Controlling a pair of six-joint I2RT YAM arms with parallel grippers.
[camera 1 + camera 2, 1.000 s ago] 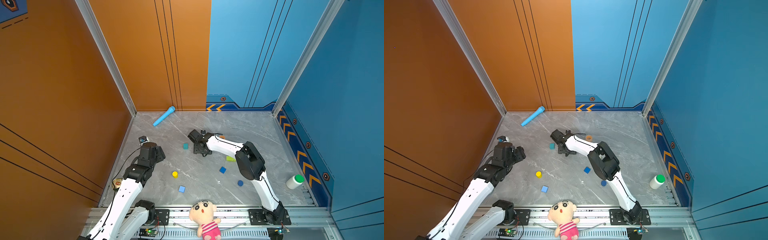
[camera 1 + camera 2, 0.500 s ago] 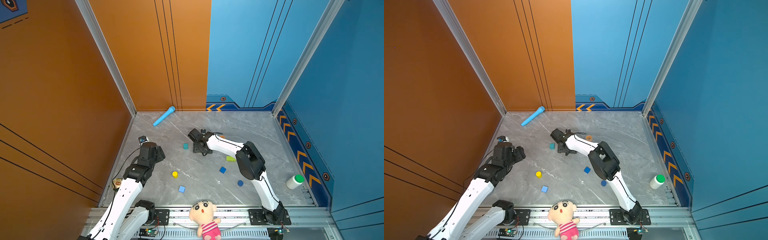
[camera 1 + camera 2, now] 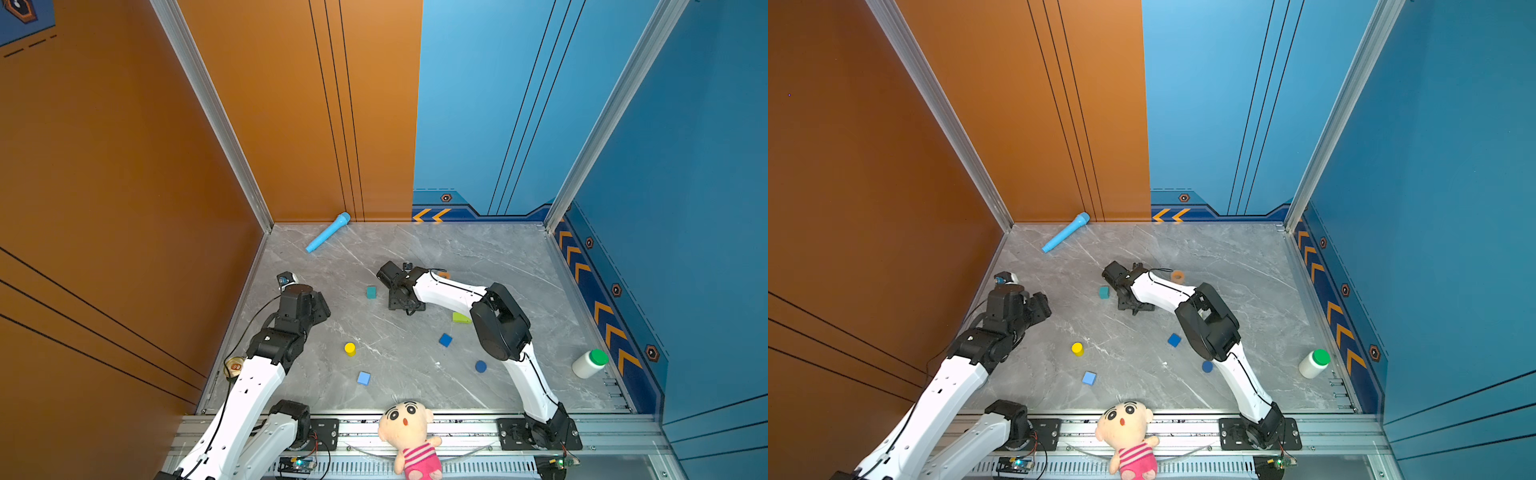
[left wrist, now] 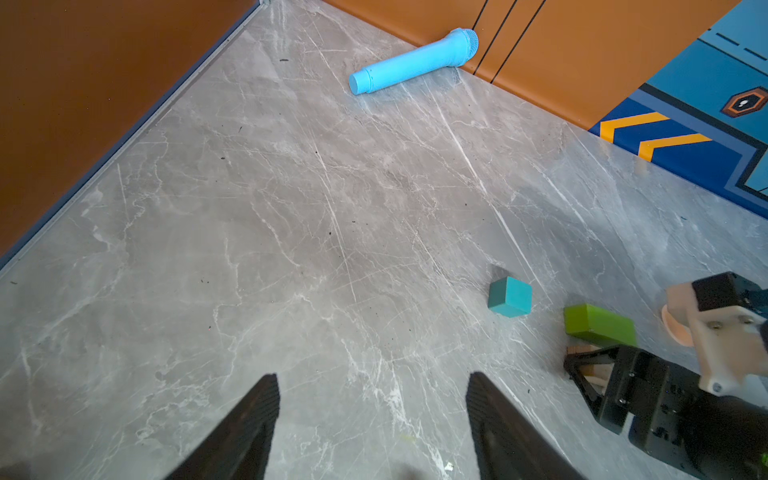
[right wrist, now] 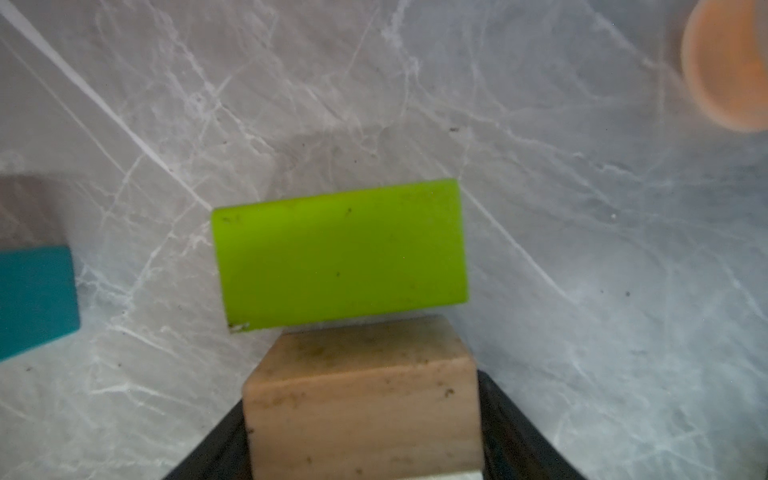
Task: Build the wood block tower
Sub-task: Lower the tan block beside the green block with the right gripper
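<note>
Left wrist view first: the left hand (image 4: pixel 372 378) is released, its two dark fingers (image 4: pixel 249 419) spread wide above the bare grey counter (image 4: pixel 291 232), with nothing between them and nothing touched. Far ahead of it the light-blue toy microphone (image 4: pixel 411 62) lies against the orange wall (image 4: pixel 561 62). Ahead of this hand, off toward the right arm, the teal cube (image 4: pixel 509 297) stands alone on the counter, well apart from the fingertips.

In both top views the teal cube sits just beside the right hand, on that hand's left, not touching it. The right wrist view shows the right hand (image 5: pixel 360 390) grasping the tan brick (image 5: pixel 365 428). Its black fingers press both sides of the brick, so the hand stands wide but filled. Just beyond the fingertips the lime green brick (image 5: pixel 338 253) lies flat on the counter, parallel to the tan brick; whether the two touch I cannot tell. Seen from the left wrist, the held brick is low, close to the counter. The orange tape ring (image 3: pixel 1177 276) lies near the right arm's wrist, on its right.

Behind the right hand, toward the arm bases, four blocks lie singly on the counter: the yellow cylinder (image 3: pixel 350 349), light blue cube (image 3: pixel 363 378), dark blue cube (image 3: pixel 445 340) and dark blue cylinder (image 3: pixel 481 366). A second lime green piece (image 3: pixel 461 318) is half hidden by the right forearm.
</note>
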